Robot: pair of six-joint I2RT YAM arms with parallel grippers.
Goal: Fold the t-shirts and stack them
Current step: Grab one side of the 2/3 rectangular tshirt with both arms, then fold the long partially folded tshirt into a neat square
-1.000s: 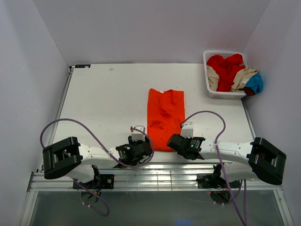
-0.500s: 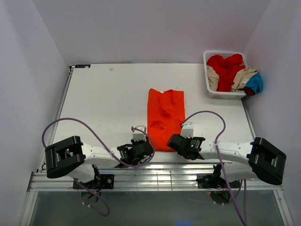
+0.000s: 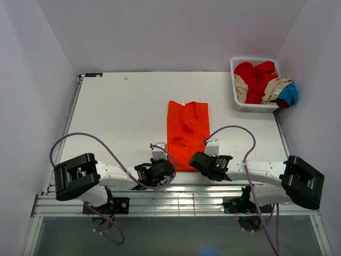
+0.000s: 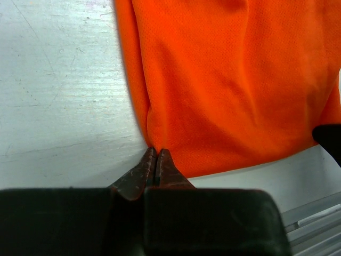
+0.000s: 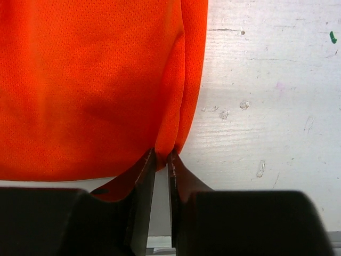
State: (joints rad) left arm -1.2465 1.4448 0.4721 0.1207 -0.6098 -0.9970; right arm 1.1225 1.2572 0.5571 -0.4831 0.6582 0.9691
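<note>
Your left gripper (image 4: pixel 156 152) and right gripper (image 5: pixel 161 154) are each pinched closed on a near corner of the bright orange cloth t-shirt (image 3: pixel 186 133), which lies folded lengthwise mid white table (image 3: pixel 117 106)

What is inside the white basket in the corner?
Crumpled shirts: a red shirt on top, a tan shirt beside it, a blue shirt hanging over the basket rim. Whatever lies beneath them is hidden.
</note>
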